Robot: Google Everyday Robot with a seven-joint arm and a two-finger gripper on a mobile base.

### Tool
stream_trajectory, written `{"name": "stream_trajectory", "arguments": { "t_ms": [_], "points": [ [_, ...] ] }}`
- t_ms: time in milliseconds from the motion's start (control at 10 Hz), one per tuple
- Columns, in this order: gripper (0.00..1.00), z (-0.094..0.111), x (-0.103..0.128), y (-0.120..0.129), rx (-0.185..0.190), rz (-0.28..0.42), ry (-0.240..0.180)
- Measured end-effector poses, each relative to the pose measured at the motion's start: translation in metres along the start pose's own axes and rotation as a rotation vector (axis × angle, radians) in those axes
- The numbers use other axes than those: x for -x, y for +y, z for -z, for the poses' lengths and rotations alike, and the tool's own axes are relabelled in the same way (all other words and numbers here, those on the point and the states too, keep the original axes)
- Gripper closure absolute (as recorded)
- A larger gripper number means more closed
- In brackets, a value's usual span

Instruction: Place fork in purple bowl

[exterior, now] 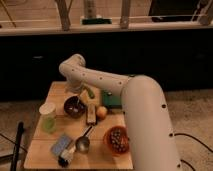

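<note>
Now, gripper [81, 94]: just above the purple bowl's [70, 112] far rim; it is open.
Fork [77, 103]: pale streak, apparently leaning inside that bowl.
Risk: fork may tip out if its handle overhangs the rim; a careless withdrawal could nudge the bowl.

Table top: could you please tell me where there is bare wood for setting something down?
The front-left corner of the table, below the green cup and left of the blue packet, is bare. The middle is crowded: the gripper hangs over the purple bowl.
</note>
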State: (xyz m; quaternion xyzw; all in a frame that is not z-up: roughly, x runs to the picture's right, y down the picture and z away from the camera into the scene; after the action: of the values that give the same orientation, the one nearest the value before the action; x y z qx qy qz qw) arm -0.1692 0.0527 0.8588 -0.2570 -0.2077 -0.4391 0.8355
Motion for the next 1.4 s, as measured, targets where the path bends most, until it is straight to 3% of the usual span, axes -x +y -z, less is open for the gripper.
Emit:
{"name": "stream_trajectory", "arguments": {
  "t_ms": [400,1400],
  "points": [
    [0.20,-0.0010,0.0012,0.0033,0.013,0.003,-0.007],
    [0.20,0.0064,-0.0028,0.0084,-0.003,0.006,-0.004]
  ]
}}
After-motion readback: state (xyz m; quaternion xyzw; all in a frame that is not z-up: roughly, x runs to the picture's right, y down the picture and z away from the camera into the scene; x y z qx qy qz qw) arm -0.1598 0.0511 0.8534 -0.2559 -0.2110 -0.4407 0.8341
